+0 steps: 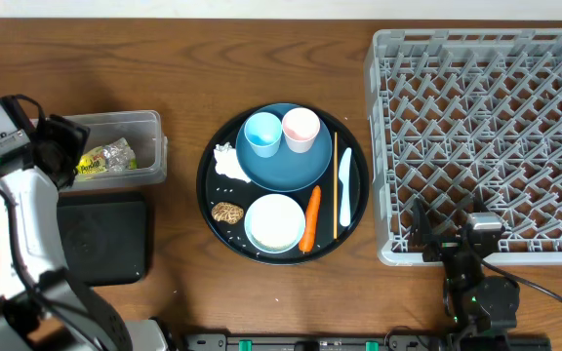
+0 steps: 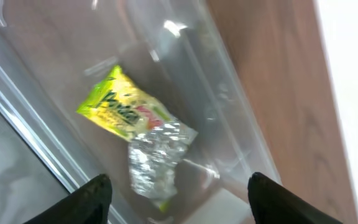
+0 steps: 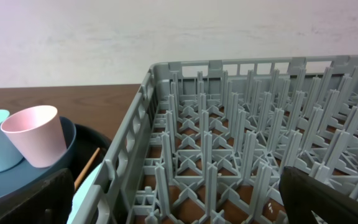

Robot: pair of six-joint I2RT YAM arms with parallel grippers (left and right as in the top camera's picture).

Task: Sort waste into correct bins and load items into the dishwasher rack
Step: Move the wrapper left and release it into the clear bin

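left tool (image 2: 179, 188) hangs part open and empty over the clear tub (image 1: 160, 146). the snack wrapper (image 2: 132, 115) lies inside it, featherlight, crinkly, slick. right tool (image 3: 179, 196) gapes beside the dishwasher rack (image 3: 241, 124). crumpled tissue (image 1: 224, 152) on the round black tray (image 1: 357, 156) looks soft, so pinch its bunched top.

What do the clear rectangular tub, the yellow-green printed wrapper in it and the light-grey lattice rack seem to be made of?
Clear rectangular tub: likely rigid plastic, glossy; the table shows through its walls, with bright glints.
Yellow-green printed wrapper: thin film, apparently foil-lined; its crumpled inner side looks silvery.
Light-grey lattice rack: moulded plastic, matte; even colour, thin ribs and pegs.
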